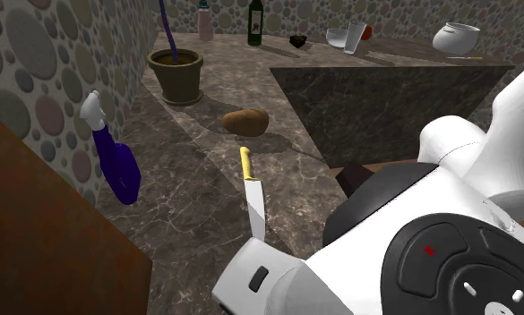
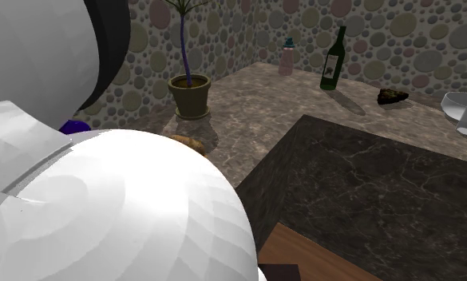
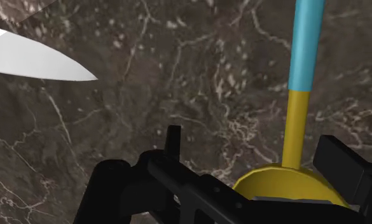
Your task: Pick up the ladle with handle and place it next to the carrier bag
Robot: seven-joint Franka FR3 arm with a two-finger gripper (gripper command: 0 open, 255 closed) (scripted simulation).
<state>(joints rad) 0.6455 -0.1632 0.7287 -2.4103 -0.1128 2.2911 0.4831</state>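
Gripper (image 3: 257,149) open over the ladle (image 3: 293,127): looks light, stiff, likely slick (pinch the thin handle just above the bowl).

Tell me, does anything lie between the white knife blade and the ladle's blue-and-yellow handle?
No. In the wrist view, the stretch between the knife blade and the ladle is bare, dark veined counter.

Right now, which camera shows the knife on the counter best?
The shoulder view. There the knife lies along the marbled counter, with both its yellow handle and its pale blade visible. In the wrist view the knife appears as a white blade tip at the frame edge, and the handle is cut off.
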